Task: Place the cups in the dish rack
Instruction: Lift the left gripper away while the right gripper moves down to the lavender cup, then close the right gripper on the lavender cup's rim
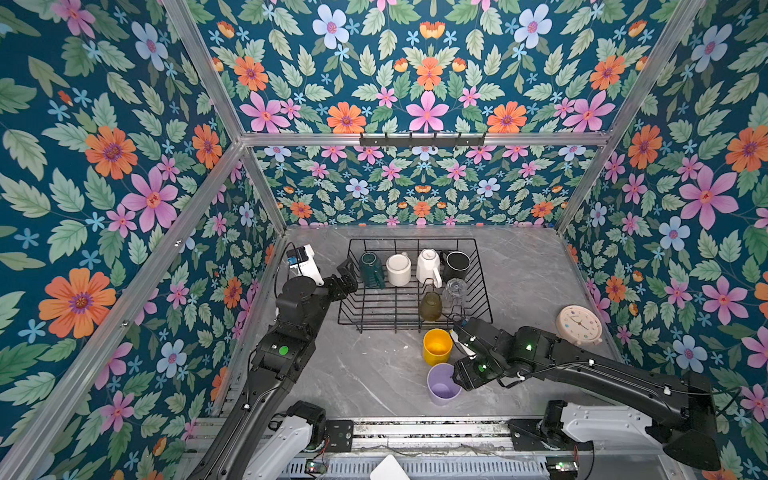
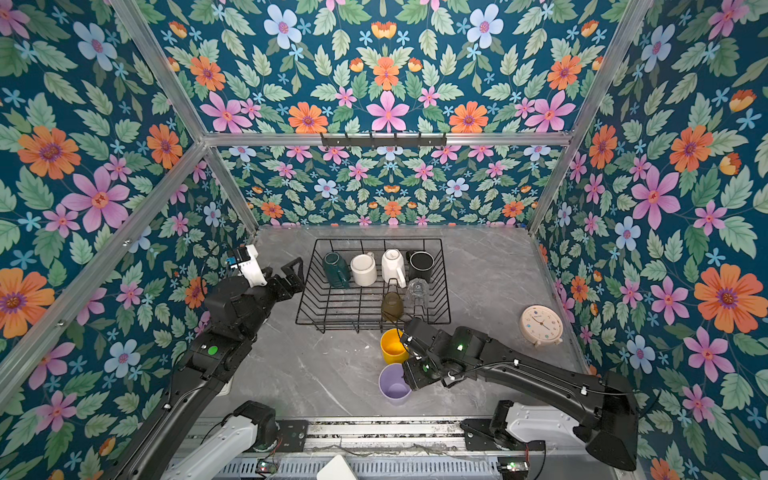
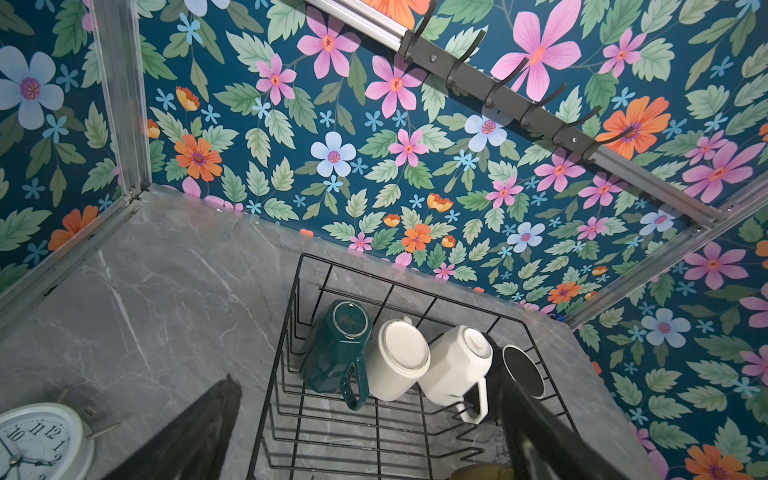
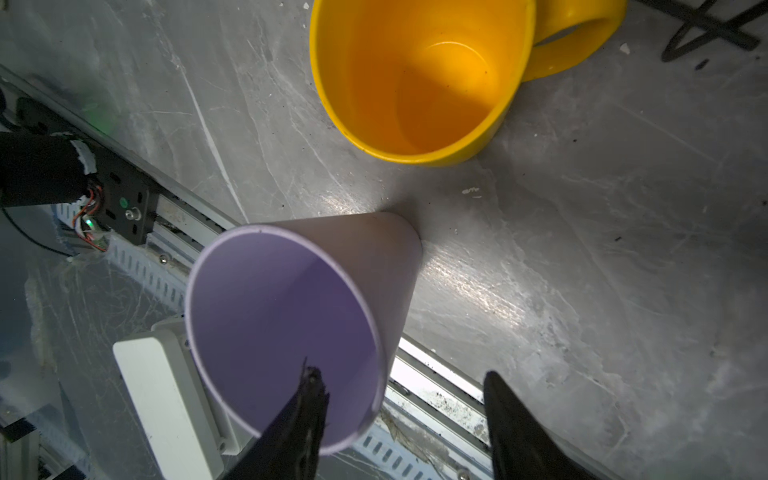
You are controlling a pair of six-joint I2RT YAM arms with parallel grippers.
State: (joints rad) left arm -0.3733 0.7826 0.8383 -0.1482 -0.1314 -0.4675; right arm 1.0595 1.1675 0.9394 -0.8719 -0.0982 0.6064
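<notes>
The right fingers (image 4: pixel 307 415) stand partly open astride the right rim of the lilac tumbler (image 1: pixel 442 386), one inside and one outside, not pinching it. The tumbler stands upright on the grey surface (image 1: pixel 365 374), just nearer than the yellow mug (image 1: pixel 437 347); both are outside the dish rack (image 1: pixel 413 240). Six other cups (image 1: pixel 398 269) sit in the rack. The left fingers (image 3: pixel 199 428) gape wide and empty at the rack's left edge.
</notes>
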